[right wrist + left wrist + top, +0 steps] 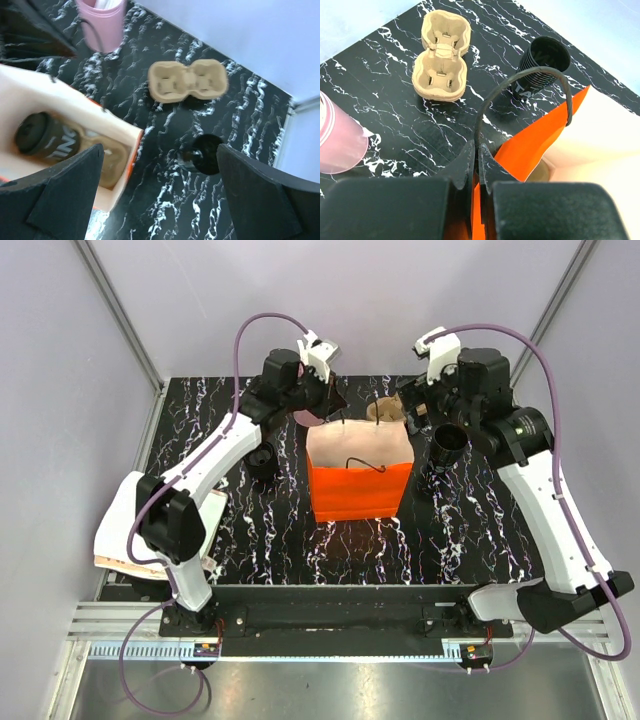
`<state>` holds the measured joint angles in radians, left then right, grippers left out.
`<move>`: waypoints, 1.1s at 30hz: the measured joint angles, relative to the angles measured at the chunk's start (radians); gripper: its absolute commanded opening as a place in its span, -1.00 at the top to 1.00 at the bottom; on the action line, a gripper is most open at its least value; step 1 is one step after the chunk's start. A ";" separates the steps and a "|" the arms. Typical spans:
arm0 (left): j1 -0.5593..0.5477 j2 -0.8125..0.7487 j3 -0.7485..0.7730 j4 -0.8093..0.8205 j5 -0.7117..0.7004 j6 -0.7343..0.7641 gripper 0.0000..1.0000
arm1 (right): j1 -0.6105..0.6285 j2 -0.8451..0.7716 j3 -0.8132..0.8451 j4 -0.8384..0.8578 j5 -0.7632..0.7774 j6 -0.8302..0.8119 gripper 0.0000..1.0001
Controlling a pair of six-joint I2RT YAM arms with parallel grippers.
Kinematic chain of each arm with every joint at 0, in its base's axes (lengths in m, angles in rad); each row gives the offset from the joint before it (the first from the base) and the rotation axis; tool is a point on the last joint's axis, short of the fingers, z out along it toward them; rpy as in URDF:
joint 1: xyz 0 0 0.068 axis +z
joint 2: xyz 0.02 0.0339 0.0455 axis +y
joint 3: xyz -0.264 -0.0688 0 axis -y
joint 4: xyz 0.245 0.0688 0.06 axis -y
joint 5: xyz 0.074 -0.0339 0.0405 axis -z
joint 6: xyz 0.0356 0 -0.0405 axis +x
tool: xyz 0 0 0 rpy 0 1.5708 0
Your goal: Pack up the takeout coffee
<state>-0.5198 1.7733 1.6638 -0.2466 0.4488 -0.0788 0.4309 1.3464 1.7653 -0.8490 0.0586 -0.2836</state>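
Observation:
The orange paper bag (360, 490) stands open in the middle of the table. In the right wrist view the takeout coffee (44, 137), a black lidded cup with white lettering, sits inside the bag (120, 131) on a brown carrier tray. It is hidden in the top view. My left gripper (327, 400) is at the bag's back left rim. In the left wrist view it (479, 157) is shut on the black cord handle (520, 80), above the orange rim. My right gripper (420, 408) is open and empty above the table, right of the bag (160, 185).
A tall black cup stack (448, 445) stands right of the bag. A cardboard two-cup carrier (385, 410) lies behind it. A pink cup (305, 418) sits under the left gripper. A small black round piece (262, 460) sits left of the bag.

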 measured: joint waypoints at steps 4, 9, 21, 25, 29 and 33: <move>-0.006 0.045 0.064 -0.029 -0.002 0.005 1.00 | -0.026 -0.031 -0.056 0.048 0.042 0.010 -0.99; -0.023 0.078 0.107 -0.060 -0.002 0.012 0.39 | -0.070 -0.050 -0.123 0.101 0.084 0.020 -1.00; -0.021 0.021 0.085 -0.104 -0.012 0.039 -0.53 | -0.132 -0.087 -0.201 0.150 0.082 0.042 -0.99; 0.006 -0.086 0.033 -0.100 -0.011 0.042 -0.82 | -0.140 -0.104 -0.203 0.152 0.079 0.044 -0.99; 0.053 -0.167 0.021 -0.093 -0.013 0.045 -0.98 | -0.150 -0.110 -0.204 0.160 0.079 0.044 -0.99; 0.100 -0.206 0.021 -0.072 -0.028 0.050 -0.98 | -0.165 -0.113 -0.219 0.172 0.079 0.037 -0.99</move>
<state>-0.4198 1.5669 1.6852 -0.3187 0.4206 -0.0288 0.2657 1.2335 1.5459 -0.6769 0.1375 -0.2462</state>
